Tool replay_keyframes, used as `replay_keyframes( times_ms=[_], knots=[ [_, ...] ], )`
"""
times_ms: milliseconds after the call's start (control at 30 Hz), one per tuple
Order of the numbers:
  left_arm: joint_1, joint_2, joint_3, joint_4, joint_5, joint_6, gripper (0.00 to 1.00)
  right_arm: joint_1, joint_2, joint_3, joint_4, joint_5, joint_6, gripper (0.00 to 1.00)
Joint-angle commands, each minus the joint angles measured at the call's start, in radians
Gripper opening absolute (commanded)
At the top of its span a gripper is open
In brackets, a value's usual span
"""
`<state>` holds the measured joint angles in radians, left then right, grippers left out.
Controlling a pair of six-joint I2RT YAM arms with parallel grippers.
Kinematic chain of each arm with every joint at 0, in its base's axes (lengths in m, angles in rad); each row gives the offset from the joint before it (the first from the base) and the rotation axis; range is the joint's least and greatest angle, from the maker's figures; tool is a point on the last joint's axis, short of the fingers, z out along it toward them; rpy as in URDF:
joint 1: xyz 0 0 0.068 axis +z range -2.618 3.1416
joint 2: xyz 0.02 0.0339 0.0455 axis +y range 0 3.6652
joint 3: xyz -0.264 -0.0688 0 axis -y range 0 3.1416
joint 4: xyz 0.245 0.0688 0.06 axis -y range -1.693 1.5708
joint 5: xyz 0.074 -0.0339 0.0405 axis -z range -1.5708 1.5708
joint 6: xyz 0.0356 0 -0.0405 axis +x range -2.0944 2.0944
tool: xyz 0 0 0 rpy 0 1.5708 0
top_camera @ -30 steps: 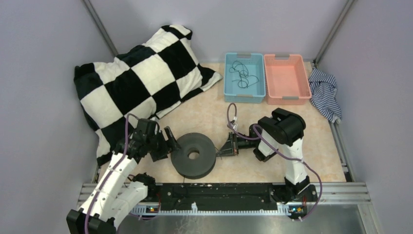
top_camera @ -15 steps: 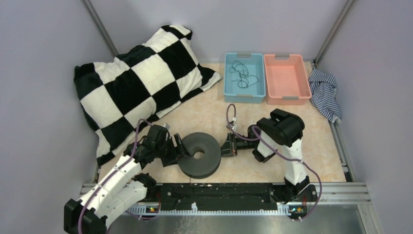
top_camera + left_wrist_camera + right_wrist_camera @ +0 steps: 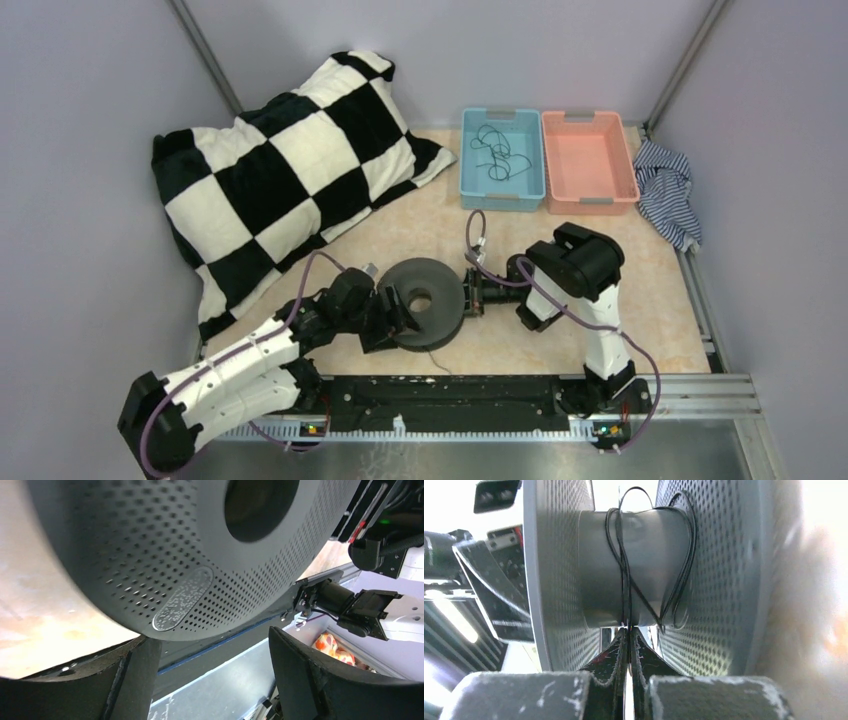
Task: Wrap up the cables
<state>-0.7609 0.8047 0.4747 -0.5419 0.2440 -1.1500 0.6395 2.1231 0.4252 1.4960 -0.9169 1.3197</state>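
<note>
Left tool is gaping wide at the rim of the tilted spool, gripping nothing. Right tool is pinching the cable between the flanges, with bare counter lying behind.

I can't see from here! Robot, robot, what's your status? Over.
Left jaws wide open at the spool. Right jaws shut on the cable, few loose turns on the hub. More cables in the blue bin. Nothing blocking.

Thin black cables loosely looped round core of dark spool; more tangled in blue bin.
</note>
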Motion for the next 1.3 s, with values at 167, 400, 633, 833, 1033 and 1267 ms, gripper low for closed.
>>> replay_keyframes(
  times_ms=[167,400,633,833,1033,1267],
  knots=[
    [-0.087,0.183,0.037,0.324,-0.094,-0.046,0.86,-0.029,0.001,0.151,0.016,0.016,-0.08,0.0],
    [-0.087,0.239,0.079,0.408,-0.121,0.008,0.87,-0.032,-0.111,0.161,-0.299,0.126,-0.21,0.0],
    [-0.087,0.227,0.092,0.407,-0.139,0.033,0.88,-0.026,-0.205,0.167,-0.503,0.199,-0.319,0.26],
    [-0.087,0.21,0.096,0.401,-0.14,0.044,0.88,-0.026,-0.293,0.171,-0.694,0.26,-0.414,0.38],
    [-0.087,0.208,0.12,0.397,-0.153,0.071,0.88,-0.027,-0.426,0.187,-1.018,0.372,-0.581,0.4],
    [-0.087,0.241,0.179,0.392,-0.132,0.12,0.88,-0.037,-0.617,0.227,-1.316,0.51,-0.719,0.44]
  ],
)
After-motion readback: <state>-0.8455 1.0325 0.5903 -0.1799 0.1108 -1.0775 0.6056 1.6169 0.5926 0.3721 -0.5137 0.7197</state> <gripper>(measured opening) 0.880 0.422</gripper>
